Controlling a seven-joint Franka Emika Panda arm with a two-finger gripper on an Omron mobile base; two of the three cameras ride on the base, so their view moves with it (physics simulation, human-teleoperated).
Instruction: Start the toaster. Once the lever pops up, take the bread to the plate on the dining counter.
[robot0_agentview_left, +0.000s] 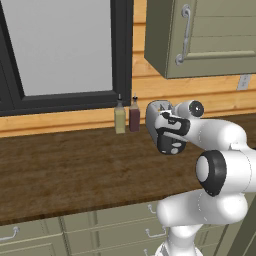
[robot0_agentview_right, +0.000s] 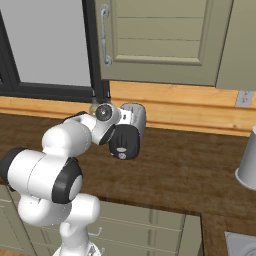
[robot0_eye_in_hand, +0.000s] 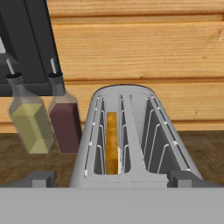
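Two slots faced up in toaster (robot0_eye_in_hand: 131, 144); bread (robot0_eye_in_hand: 111, 142) sat edge-up in left one, long axis running away from camera. Toaster stood on wood counter (robot0_agentview_left: 65, 165) beside two bottles (robot0_eye_in_hand: 46, 116). Gripper (robot0_eye_in_hand: 111, 180) hovered just before it, fingers apart, empty (lever hidden). Best press lever straight down, firmly.

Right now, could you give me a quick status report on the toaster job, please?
Gripper open, poised at the toaster. Bread seated in its left slot. Two bottles beside the toaster, not blocking.
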